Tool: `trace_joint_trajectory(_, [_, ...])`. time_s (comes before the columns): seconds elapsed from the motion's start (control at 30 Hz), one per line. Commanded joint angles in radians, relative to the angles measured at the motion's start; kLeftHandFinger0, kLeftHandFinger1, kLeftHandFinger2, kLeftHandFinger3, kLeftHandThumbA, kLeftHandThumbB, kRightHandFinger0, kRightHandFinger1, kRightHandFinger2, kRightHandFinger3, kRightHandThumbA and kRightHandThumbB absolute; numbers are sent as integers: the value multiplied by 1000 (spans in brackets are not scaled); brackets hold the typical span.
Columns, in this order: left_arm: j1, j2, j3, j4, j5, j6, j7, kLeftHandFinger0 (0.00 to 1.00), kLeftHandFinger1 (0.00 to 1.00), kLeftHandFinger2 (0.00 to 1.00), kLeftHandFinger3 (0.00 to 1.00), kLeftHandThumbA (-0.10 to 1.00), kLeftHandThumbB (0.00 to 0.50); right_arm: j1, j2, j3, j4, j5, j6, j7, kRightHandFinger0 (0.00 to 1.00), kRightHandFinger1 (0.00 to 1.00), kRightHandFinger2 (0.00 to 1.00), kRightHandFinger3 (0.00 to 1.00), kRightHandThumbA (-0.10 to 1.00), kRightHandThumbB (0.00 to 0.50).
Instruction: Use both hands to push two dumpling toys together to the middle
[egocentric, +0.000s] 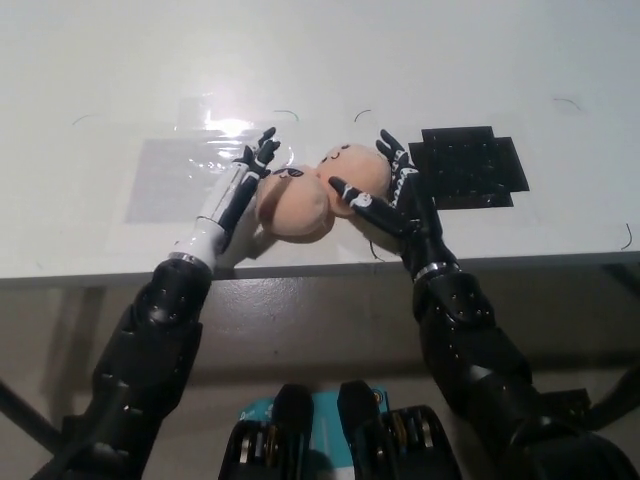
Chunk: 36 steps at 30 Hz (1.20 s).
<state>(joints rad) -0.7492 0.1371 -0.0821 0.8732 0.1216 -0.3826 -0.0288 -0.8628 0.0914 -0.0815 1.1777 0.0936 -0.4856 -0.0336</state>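
Note:
Two peach-coloured dumpling toys lie pressed together near the table's front edge in the head view. The nearer, left one (293, 203) overlaps the right one (352, 167), which shows a small drawn face. My left hand (238, 186) lies flat against the left toy's outer side, fingers spread. My right hand (388, 190) is open and cups the right toy from its right side, with one finger across its front.
A black square pad (472, 165) lies just right of my right hand. A clear taped sheet (170, 175) covers the table under and left of my left hand. The white table's front edge (320, 270) runs close below the toys.

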Motion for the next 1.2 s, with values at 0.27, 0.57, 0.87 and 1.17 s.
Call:
trace_joint_trajectory(0.27, [34,83,-22,-162,43,57,-12,1000,1000,1000,1000,1000,321,89,-27,-3,-234,3,66,-9,1000,1000,1000,1000,1000,218])
trace_joint_trajectory(0.57, [195,45,28,-516,-8,160,11,1000,1000,1000,1000,1000,378,215,-37,14,-479,19,118,40,1000,1000,1000,1000,1000,223])
trace_joint_trajectory(0.87, [497,4,-3,-933,-78,137,-55,1000,1000,1000,1000,1000,362,520,-49,122,-996,-87,164,68,1000,1000,1000,1000,1000,236])
trace_joint_trajectory(1.17, [685,51,6,-1101,-89,85,-81,1000,1000,1000,1000,1000,384,761,-121,183,-1252,-74,123,121,1000,1000,1000,1000,1000,289])
